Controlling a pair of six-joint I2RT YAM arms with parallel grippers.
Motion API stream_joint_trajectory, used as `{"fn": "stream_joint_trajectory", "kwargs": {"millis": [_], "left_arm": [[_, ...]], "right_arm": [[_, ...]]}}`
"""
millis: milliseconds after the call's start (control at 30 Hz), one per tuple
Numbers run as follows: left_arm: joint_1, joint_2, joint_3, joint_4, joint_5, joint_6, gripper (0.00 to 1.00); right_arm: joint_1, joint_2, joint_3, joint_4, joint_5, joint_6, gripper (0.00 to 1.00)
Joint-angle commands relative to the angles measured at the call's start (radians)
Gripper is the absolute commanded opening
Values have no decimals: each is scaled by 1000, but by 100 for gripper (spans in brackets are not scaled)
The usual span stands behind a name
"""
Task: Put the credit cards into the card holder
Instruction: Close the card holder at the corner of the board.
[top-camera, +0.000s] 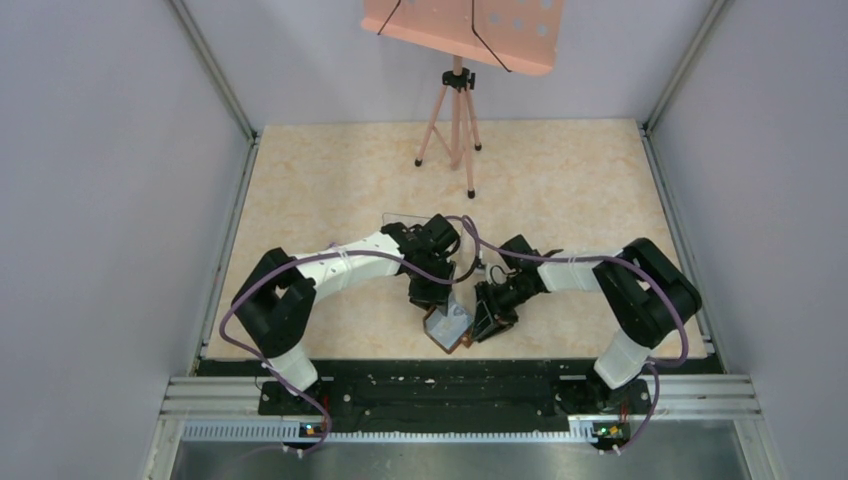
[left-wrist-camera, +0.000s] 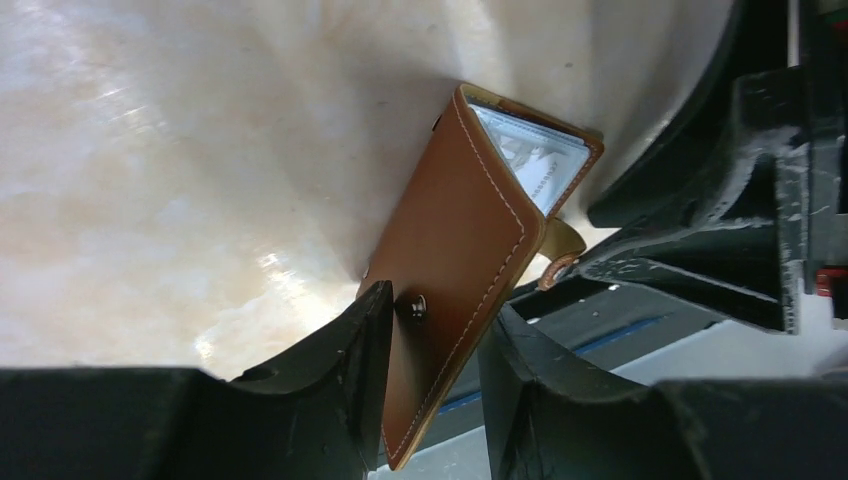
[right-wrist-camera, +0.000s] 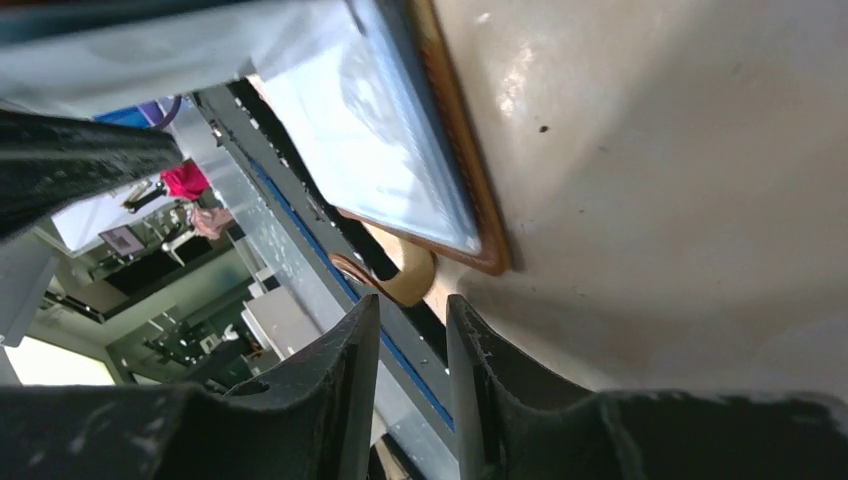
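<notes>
Brown leather card holder (left-wrist-camera: 460, 210) is sitting right between the left gripper's (left-wrist-camera: 437, 305) fingers, tilted up on its edge. One finger (left-wrist-camera: 350, 360) is pressing by the snap stud (left-wrist-camera: 412, 305) and the other is lying just beside the stitched edge. The jaws are standing apart, and honestly I can't tell if they're pinching it or just flanking it. Past the fingertips, clear plastic sleeves (left-wrist-camera: 540, 165) are showing in the holder's open top.

The right gripper (right-wrist-camera: 410, 305) is hanging just beside the holder with its jaws slightly parted and nothing between them. The snap tab (right-wrist-camera: 405, 275) is curling just beyond its tips, with the clear pocket further out.

Both arms are reaching inward, elbows bent out: the left arm (top-camera: 340, 265) is angling down over the holder and the right arm (top-camera: 580, 272) is coming in from the opposite side.

Everything is happening on a beige marbled table (top-camera: 560, 190), close to the metal rail (top-camera: 460, 395). Far beyond the grippers, a pink tripod (top-camera: 455, 110) is holding an orange perforated panel (top-camera: 460, 25). Grey walls (top-camera: 100, 150) are boxing it all in.
</notes>
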Motion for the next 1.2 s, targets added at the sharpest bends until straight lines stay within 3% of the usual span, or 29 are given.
{"fn": "stream_joint_trajectory", "kwargs": {"millis": [0,367,667,867,1167], "left_arm": [[-10,-29,-9,104,113,-10,41],[-14,-80,-32,113,156,-10,42],[-15,-63,-117,269,333,-56,41],[-16,-17,-134,301,361,-54,40],[-16,10,-85,240,341,-18,38]], "right_arm": [[-10,-60,-4,21,-17,14,32],[-13,-114,-37,157,-108,82,41],[-13,-88,-84,64,-125,69,42],[-13,-141,-80,25,-154,69,44],[-48,-212,-27,-18,-7,55,45]]}}
